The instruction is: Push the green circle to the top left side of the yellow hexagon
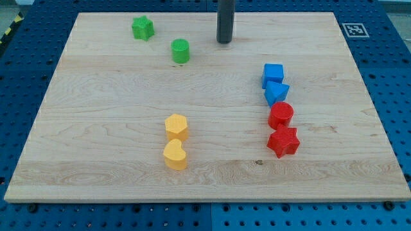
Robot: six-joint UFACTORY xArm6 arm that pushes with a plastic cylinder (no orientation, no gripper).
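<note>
Near the view's top, my tip (224,42) sits just right of the green circle (180,51); no pincer on this rig, only a rod. Yellow hexagon (176,126) is well below, w/ a yellow heart (174,154) touching it. Risk: an off-centre shove could send the circle towards the green star (142,27).

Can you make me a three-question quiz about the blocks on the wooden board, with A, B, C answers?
1. Where is the green circle compared with the yellow hexagon?
A. Toward the view's top
B. Toward the view's bottom
C. Touching it

2. How many red blocks are there?
A. One
B. Two
C. Four

3. Is my tip touching the green circle?
A. Yes, pressing it
B. No, apart, to its right
C. It sits on top of it

Answers: 1 A, the circle lies well above the hexagon. 2 B, a red circle and a red star. 3 B, bare board shows between them.
</note>
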